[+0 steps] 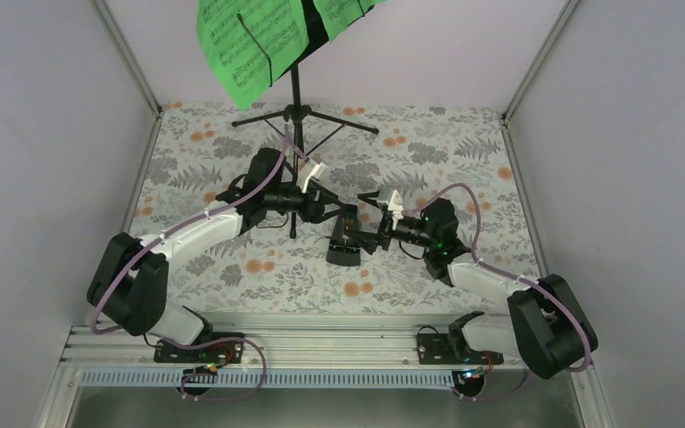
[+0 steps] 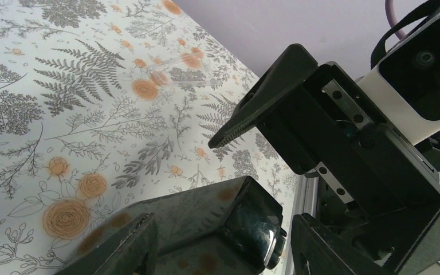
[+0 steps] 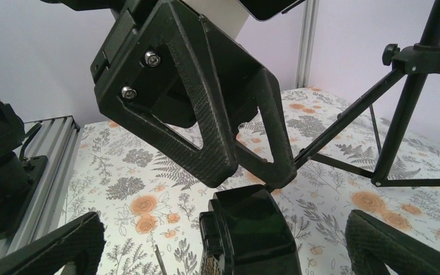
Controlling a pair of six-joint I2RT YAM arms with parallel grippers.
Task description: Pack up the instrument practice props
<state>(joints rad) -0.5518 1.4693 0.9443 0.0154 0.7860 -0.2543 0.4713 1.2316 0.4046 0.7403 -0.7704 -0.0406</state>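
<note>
The small dark metronome point(image 1: 343, 242) stands on the floral cloth at mid-table. My left gripper point(image 1: 332, 211) reaches it from the left. In the left wrist view its jaws straddle the metronome point(image 2: 235, 217), partly drawn in, with a gap showing on one side. My right gripper point(image 1: 376, 234) faces it from the right, open wide, the metronome point(image 3: 252, 229) low between its fingers point(image 3: 401, 246). The black tripod music stand point(image 1: 296, 89) rises at the back, with bright green music sheets point(image 1: 248, 40) on its desk.
The stand's tripod legs point(image 3: 412, 86) spread over the floral cloth point(image 1: 464, 160) just behind both grippers. White walls close in the left, right and back sides. An aluminium rail point(image 1: 321, 343) carrying the arm bases runs along the near edge.
</note>
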